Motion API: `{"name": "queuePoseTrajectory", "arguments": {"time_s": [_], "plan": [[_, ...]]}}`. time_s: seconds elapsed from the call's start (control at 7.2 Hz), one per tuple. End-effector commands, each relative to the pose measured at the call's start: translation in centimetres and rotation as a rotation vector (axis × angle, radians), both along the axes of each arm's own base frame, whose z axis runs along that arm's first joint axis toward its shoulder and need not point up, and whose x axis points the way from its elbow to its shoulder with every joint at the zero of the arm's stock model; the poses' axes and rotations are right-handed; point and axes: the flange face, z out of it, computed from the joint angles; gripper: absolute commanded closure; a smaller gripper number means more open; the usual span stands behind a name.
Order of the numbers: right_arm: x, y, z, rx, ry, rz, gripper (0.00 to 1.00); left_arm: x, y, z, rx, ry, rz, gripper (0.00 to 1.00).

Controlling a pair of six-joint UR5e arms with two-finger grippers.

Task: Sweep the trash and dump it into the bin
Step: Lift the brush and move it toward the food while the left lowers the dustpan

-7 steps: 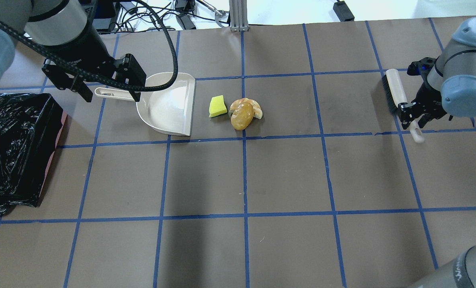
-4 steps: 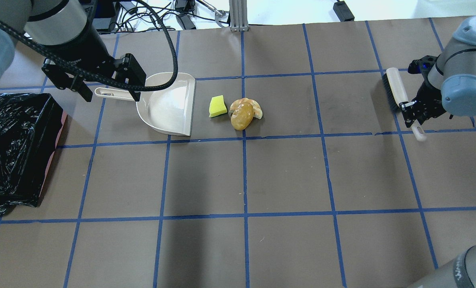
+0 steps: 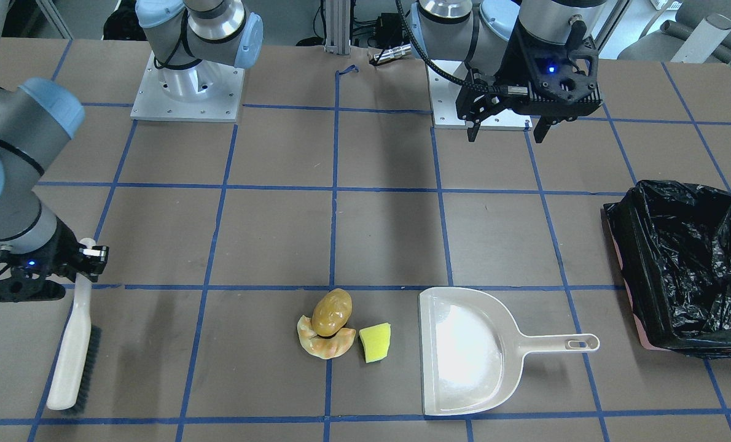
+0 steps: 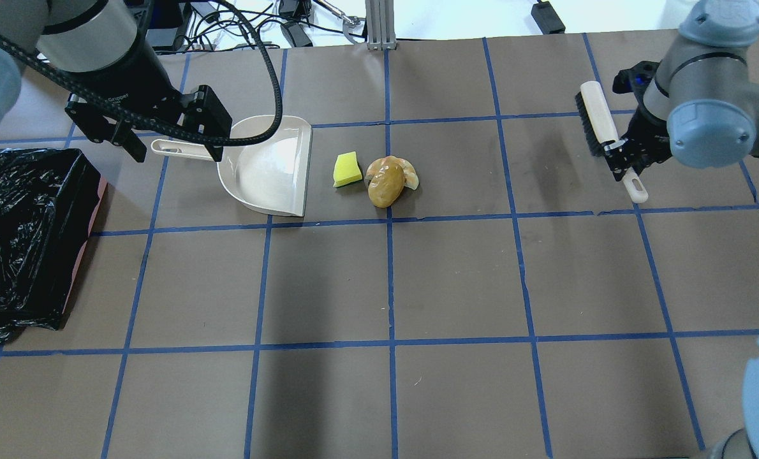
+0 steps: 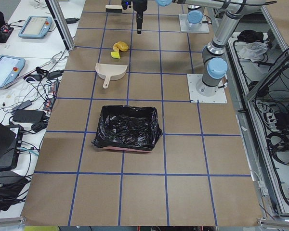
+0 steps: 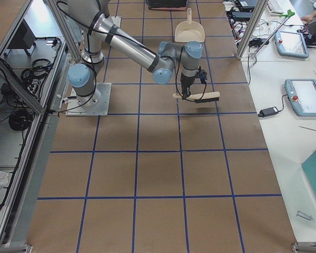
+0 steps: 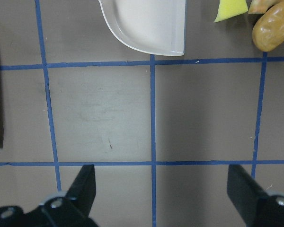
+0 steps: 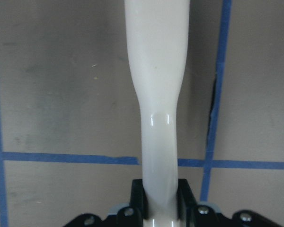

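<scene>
The trash lies together mid-table: a golden-brown lump resting on a tan crescent pastry, and a yellow sponge wedge beside them. A beige dustpan lies just left of the sponge, its mouth facing the trash. My left gripper is open and empty, hovering high above bare table on my side of the dustpan. My right gripper is shut on the handle of the beige brush and holds it off the table at the far right. The bin, lined with a black bag, sits at the left edge.
The table is brown paper with a blue tape grid. In the front-facing view the arm bases stand at the back, the bin is right of the dustpan, and the brush is far left of the trash.
My right gripper has carried the brush leftward toward the trash and farther from the robot, rising off the table. The left gripper, dustpan and trash have not moved.
</scene>
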Motion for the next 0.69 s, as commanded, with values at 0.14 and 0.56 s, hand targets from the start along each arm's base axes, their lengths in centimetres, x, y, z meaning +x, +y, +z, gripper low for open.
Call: {"name": "queuePoseTrajectory", "arguments": {"time_s": [0.14,0.56], "plan": [[12.1,3.2,2.4,0.007,0.019,-0.144,1.0,0.1,-0.2,-0.2,0.003,-0.003,-0.007,0.0],[19.6,5.9,1.8,0.049,0.028,-0.203,1.0,2.3,-5.4,-5.7,-0.091,-0.004,-0.1,0.0]]}}
